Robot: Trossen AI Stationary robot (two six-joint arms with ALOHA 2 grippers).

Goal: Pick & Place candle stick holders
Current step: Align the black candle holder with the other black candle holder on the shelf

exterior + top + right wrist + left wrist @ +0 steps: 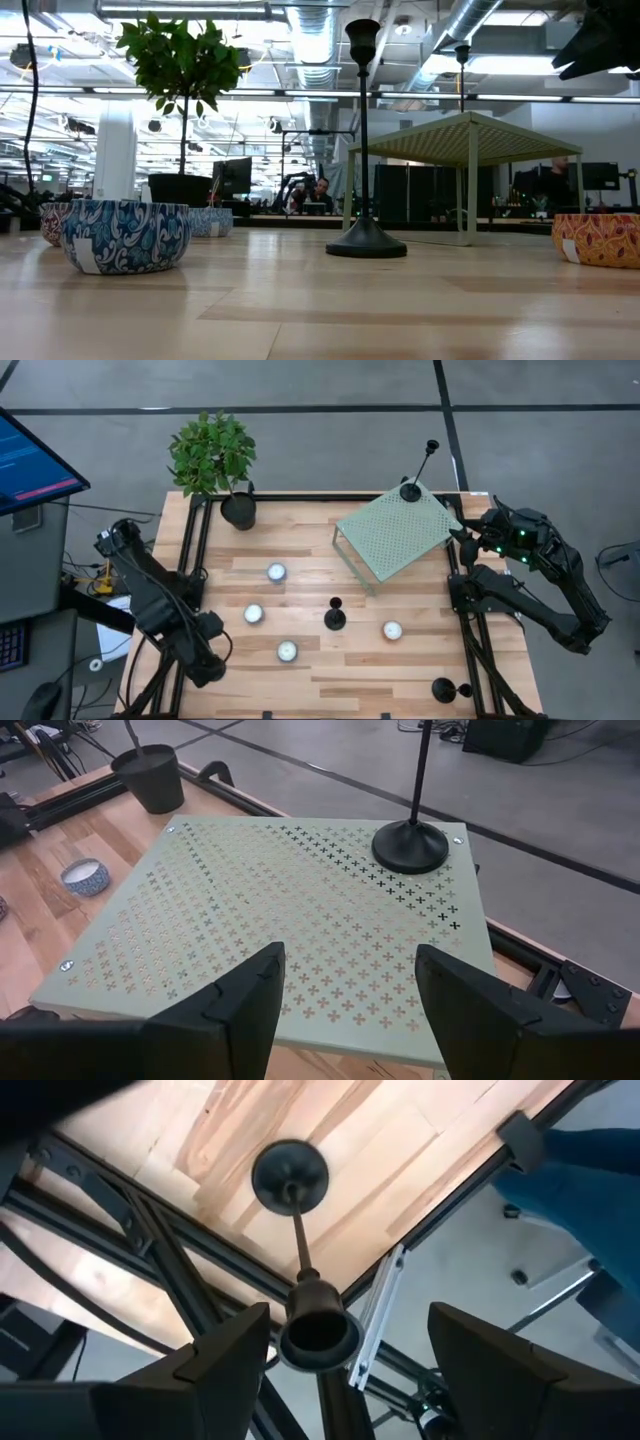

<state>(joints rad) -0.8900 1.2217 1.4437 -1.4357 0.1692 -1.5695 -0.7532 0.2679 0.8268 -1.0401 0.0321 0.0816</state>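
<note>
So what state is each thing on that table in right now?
Tall candle stick holder: upright on the green perforated stand.
Middle candle stick holder: upright on the table.
Corner candle stick holder: upright at the table edge.
Left gripper: open.
Right gripper: open, empty.

Lighting: even, bright, overhead. High view: wooden table [330, 660] evenly lit; shadows short and soft, faint one under the green perforated stand [392, 532]. Low view: ceiling light strips [250, 90] glare white; tall candle stick holder [364, 140] and plant [180, 60] read as dark silhouettes against them; near tabletop soft, room behind slightly hazy. Left wrist view: close fingers [215, 1370] blurred, holder cup [318, 1330] soft. Right wrist view: stand surface sharp, fingers [225, 1010] out of focus.
</note>
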